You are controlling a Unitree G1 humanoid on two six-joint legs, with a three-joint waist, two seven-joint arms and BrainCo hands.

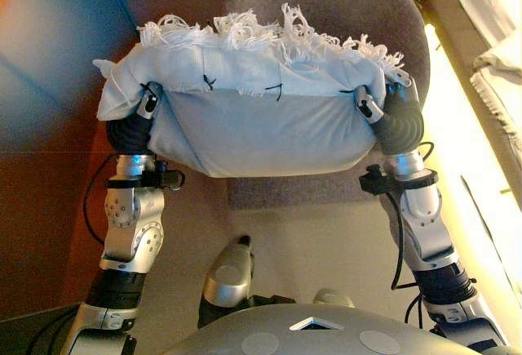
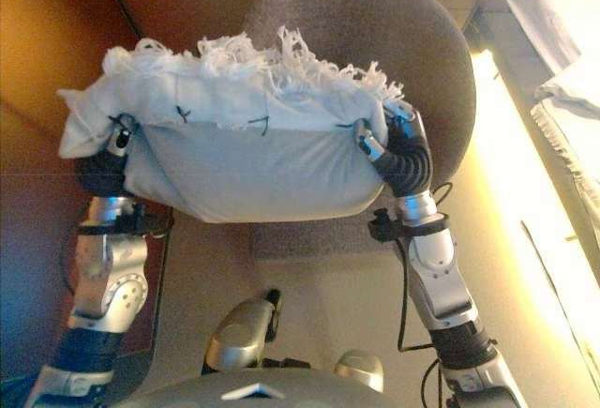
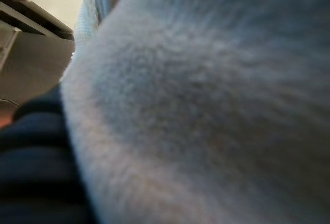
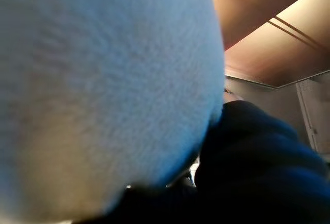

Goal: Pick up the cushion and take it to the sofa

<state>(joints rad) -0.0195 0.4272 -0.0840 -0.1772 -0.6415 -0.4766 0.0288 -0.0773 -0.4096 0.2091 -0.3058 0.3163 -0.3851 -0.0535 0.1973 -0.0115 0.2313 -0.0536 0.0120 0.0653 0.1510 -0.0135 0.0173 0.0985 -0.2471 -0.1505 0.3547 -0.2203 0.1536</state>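
I hold the cushion (image 1: 261, 118) up between my two hands, off the floor and level across my front. It is a pale, plump cushion with a ragged white fringe (image 1: 261, 33) along its far edge and a few small dark stitches on its upper face.

My left hand (image 1: 145, 106) presses into the cushion's left end; a thumb lies on top of the fabric there, and the dark ribbed cover sits under the corner. My right hand (image 1: 383, 106) does the same at the right end, its thumb hooked over the top seam and the rest tucked beneath. Both hands clasp the cushion, thumbs above and fingers under, though the fingers themselves are mostly hidden by the fabric. In both wrist views the cushion's soft nap (image 3: 206, 105) fills nearly everything, pressed right against each ribbed cover.

Beyond and below the cushion stands a round grey upholstered seat (image 1: 342, 4); the cushion hangs in front of it. To my right lies white bedding (image 1: 497, 61). The floor (image 1: 326, 241) under me is pale beige.
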